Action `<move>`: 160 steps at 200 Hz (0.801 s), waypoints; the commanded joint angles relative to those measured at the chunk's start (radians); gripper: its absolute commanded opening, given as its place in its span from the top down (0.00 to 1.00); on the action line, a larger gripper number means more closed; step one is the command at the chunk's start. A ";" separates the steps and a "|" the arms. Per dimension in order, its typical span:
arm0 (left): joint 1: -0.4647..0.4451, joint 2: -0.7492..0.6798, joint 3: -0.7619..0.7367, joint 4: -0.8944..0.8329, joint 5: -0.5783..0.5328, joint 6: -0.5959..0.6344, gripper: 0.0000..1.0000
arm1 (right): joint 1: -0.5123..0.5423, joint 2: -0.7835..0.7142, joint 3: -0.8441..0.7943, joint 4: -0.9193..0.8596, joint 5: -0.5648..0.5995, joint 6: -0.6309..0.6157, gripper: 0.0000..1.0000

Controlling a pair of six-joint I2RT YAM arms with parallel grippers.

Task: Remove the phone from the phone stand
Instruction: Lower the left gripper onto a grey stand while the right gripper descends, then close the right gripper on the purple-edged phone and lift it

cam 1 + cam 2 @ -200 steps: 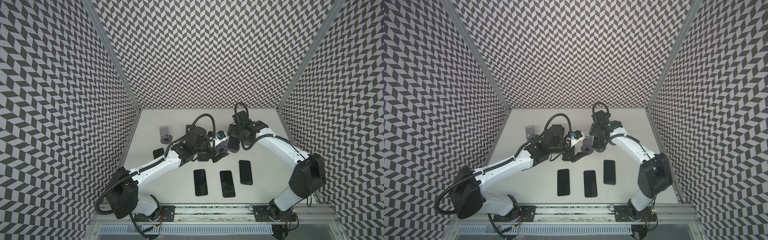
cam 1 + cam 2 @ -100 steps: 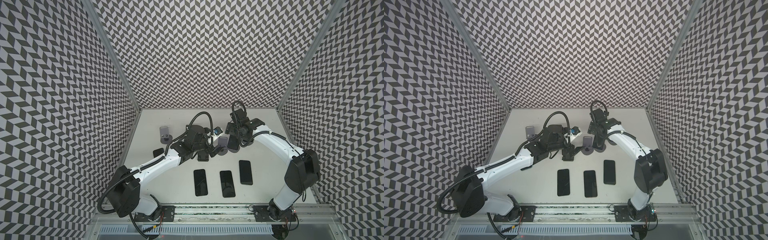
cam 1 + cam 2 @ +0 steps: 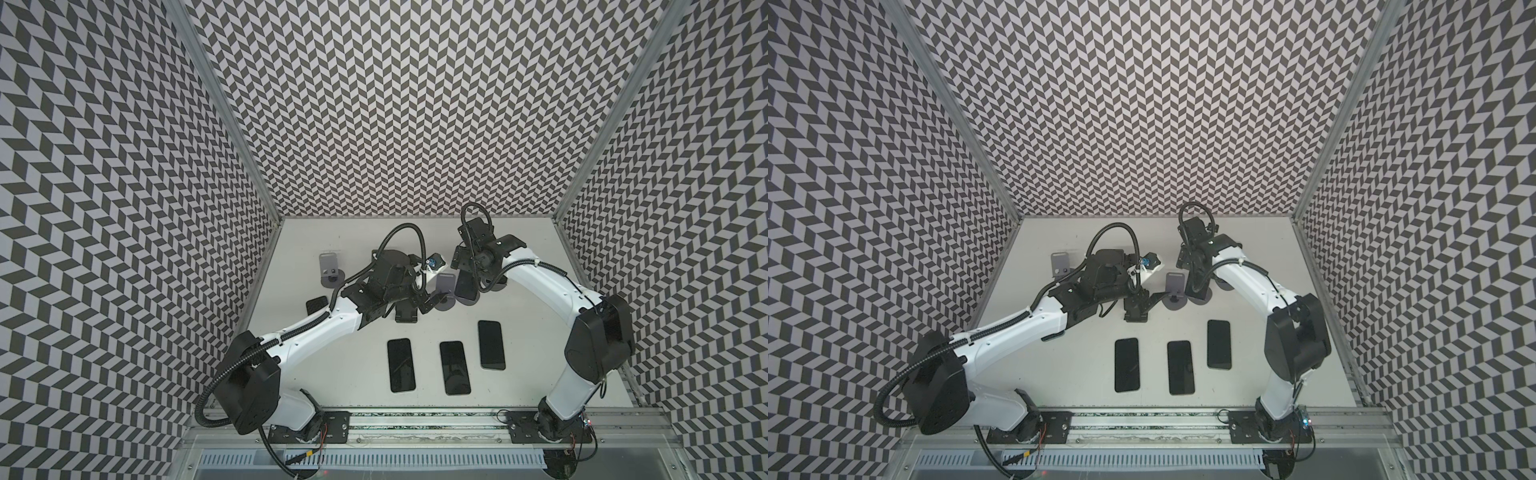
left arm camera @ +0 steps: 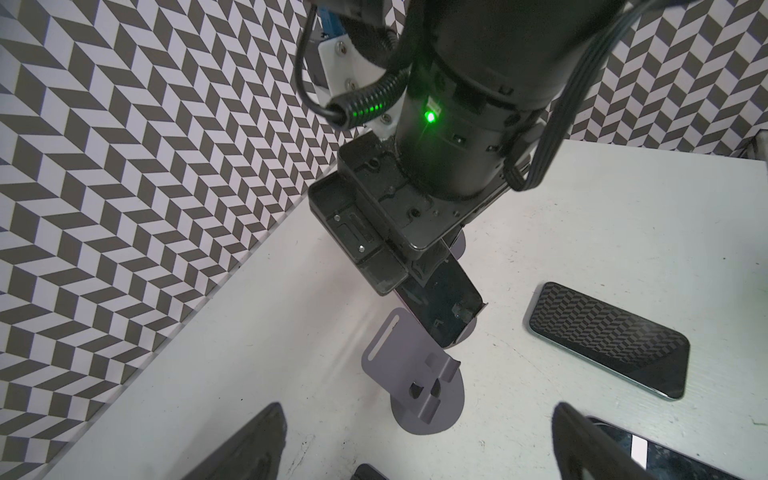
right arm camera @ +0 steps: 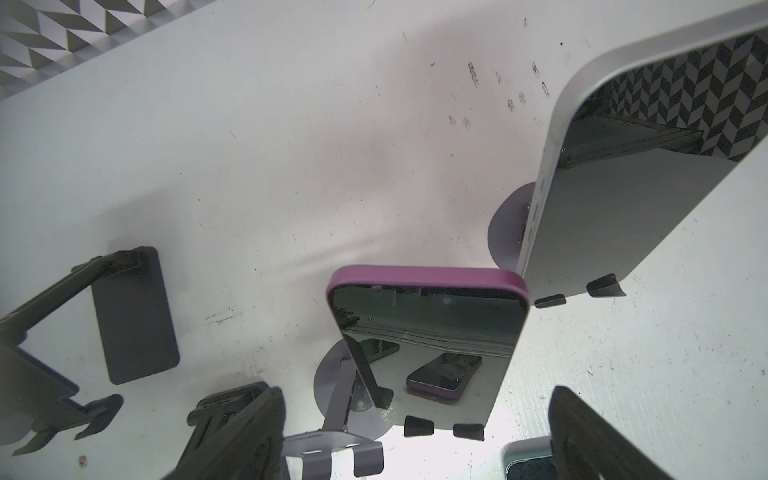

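Observation:
A purple-cased phone point(image 5: 428, 332) leans upright on a phone stand, whose black lips point(image 5: 419, 427) hold its lower edge. In both top views it shows as a dark slab point(image 3: 464, 289) point(image 3: 1198, 289). My right gripper point(image 5: 415, 449) point(image 3: 465, 276) hangs just above the phone's top edge, open, its fingers wide on either side with nothing between them. My left gripper point(image 4: 415, 449) point(image 3: 419, 307) is open and empty, low over the table, facing an empty grey stand point(image 4: 409, 374) point(image 3: 444, 291) beside the phone.
A silver-cased phone point(image 5: 623, 199) stands on another stand behind the right arm. An empty stand point(image 3: 330, 270) is at the back left, with a phone point(image 3: 318, 305) lying near it. Three phones point(image 3: 401, 365) point(image 3: 455, 368) point(image 3: 491, 345) lie flat near the front.
The right gripper has opened wider and shifted left and back over the purple-cased phone. The left gripper has moved only a little and is still at the empty stand.

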 commanded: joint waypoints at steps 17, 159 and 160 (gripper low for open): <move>-0.002 0.011 0.027 0.014 0.015 0.022 0.00 | 0.002 0.025 0.041 -0.008 0.022 0.023 0.03; -0.034 0.013 -0.003 0.036 -0.004 0.017 0.00 | -0.008 0.082 0.046 -0.010 0.032 0.025 0.04; -0.035 0.012 -0.003 0.037 -0.004 0.017 0.00 | -0.009 0.081 0.046 -0.010 0.032 0.025 0.04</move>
